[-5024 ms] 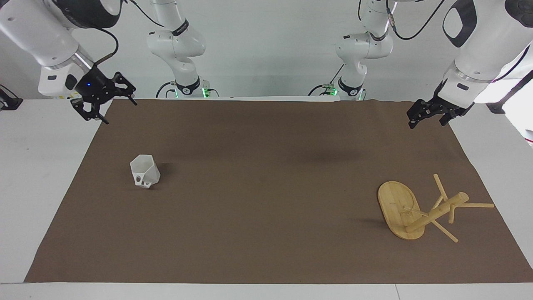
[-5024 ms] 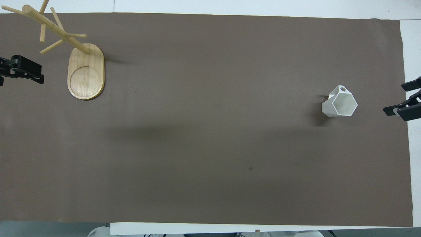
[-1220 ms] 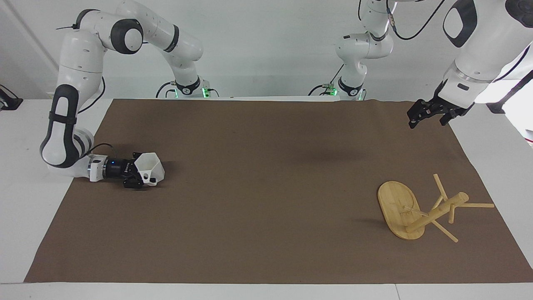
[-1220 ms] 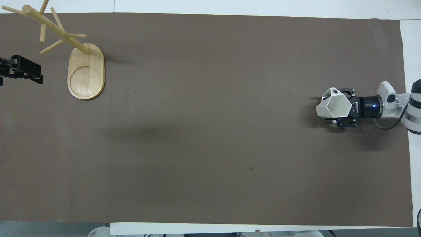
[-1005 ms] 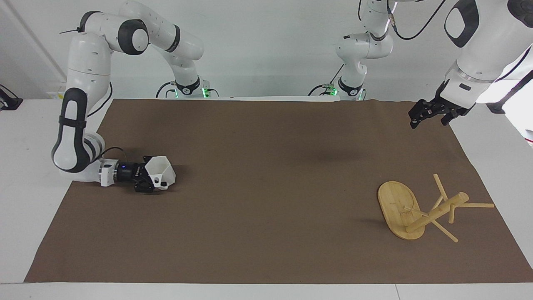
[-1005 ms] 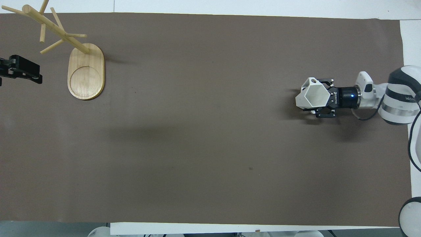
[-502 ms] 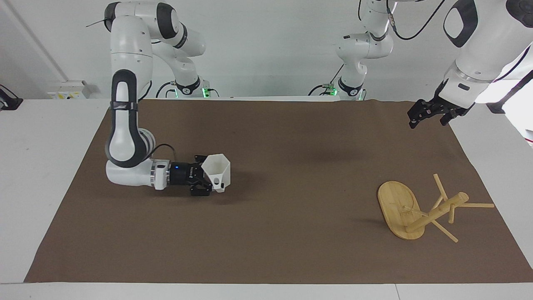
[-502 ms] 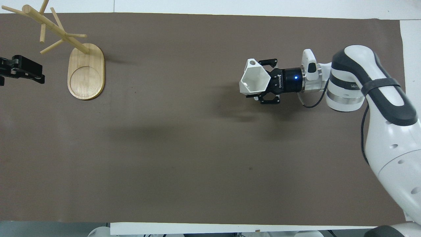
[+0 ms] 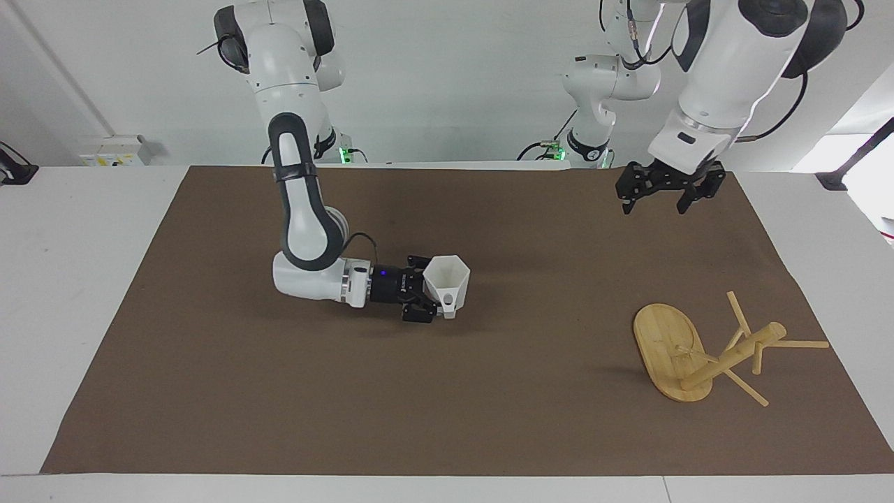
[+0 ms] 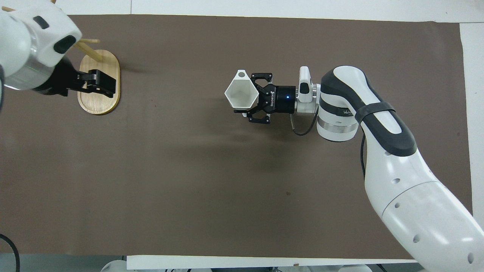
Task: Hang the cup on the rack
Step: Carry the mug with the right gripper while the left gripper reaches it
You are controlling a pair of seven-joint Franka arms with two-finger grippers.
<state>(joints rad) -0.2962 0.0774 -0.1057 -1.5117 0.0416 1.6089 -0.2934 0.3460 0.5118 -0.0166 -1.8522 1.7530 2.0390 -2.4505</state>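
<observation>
My right gripper is shut on the white faceted cup. It holds the cup rim up, low over the middle of the brown mat, with the boxy handle pointing away from the robots. The cup and my right gripper also show in the overhead view. The bamboo rack stands on its oval base at the left arm's end of the mat. My left gripper is open and empty, raised in the air. From overhead my left gripper covers part of the rack's base, and the arm hides most of the pegs.
The brown mat covers most of the white table. Nothing else lies on it. The right arm's forearm stretches low over the mat from the cup toward its base.
My right gripper has carried the cup from the right arm's end of the mat to the middle. My left arm has swung in over the mat, above the rack's base.
</observation>
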